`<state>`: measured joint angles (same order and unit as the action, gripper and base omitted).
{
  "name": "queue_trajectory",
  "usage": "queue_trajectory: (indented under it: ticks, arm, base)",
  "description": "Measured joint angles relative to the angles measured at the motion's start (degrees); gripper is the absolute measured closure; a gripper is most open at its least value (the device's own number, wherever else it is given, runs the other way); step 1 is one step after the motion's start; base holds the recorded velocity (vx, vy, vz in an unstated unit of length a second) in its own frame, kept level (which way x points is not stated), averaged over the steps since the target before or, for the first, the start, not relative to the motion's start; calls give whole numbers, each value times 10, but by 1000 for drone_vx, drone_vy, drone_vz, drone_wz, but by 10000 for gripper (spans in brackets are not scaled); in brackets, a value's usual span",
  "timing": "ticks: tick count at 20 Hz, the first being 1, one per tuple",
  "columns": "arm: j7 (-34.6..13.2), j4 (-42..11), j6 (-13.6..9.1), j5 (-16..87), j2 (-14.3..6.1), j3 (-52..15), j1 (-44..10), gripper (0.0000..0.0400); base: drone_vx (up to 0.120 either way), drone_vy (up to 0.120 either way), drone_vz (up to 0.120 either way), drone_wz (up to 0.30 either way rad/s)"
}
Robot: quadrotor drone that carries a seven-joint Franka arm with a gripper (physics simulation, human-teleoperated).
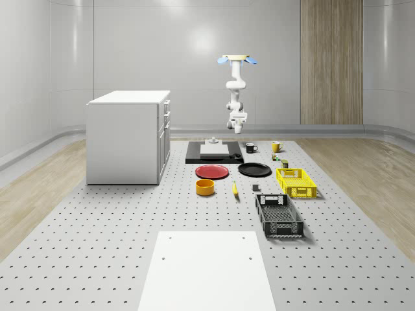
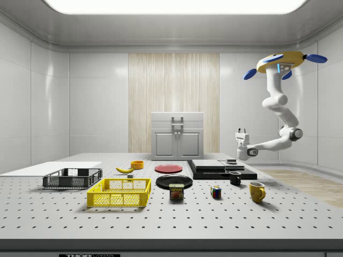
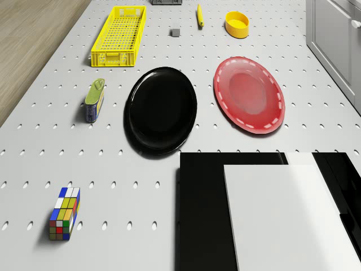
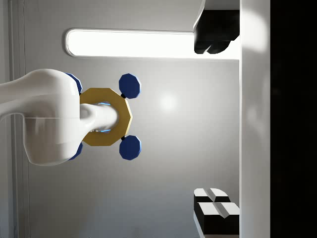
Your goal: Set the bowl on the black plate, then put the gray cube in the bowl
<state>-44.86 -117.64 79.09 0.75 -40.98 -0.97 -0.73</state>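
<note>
Bright overhead ceiling light; soft shadows

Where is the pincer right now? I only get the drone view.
Observer: The pincer is up in the air over the black slab, near its end on the side view's right, and it points upward.
Operator: Is it holding the bowl?
Observer: No. The pincer is open and empty.
Operator: And where is the drone?
Observer: The drone hovers high up near the ceiling, with the arm hanging down under it.
</note>
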Motion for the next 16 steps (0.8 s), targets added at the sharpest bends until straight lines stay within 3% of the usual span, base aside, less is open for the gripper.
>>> queue_trajectory:
  ticks: [2,10,16]
  arm:
    - [0,-1,1,4,-1,-3,-1,0]
    - [-6,-5,5,42,-4,-30,-9,0]
    - [-18,-18,9,132,-8,-93,-29,0]
  base:
    - [120,0,0,0]
    - [120,-120,0,0]
    - [120,-120,0,0]
